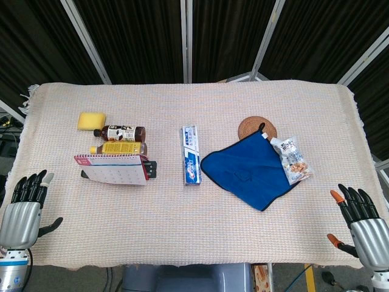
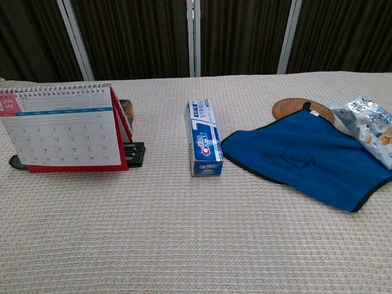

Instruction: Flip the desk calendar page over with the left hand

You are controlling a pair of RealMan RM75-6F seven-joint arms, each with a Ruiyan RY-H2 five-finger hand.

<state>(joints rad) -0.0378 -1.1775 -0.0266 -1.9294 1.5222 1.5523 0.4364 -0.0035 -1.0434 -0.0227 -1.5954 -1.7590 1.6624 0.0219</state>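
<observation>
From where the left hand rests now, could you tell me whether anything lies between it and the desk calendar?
Nothing visible does. The left hand sits open at the near left table edge, and only bare cloth separates it from the desk calendar. The two bottles lie behind the calendar.

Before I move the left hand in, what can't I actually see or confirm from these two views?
- Both hands: outside the chest view; the head view alone shows the left hand and right hand, wrists cut by the bottom edge.
- Two bottles: chest view, almost wholly hidden behind the desk calendar.
- Black object under the calendar: mostly covered, unidentifiable.
- Snack bag: cut by the chest view's right edge.
</observation>
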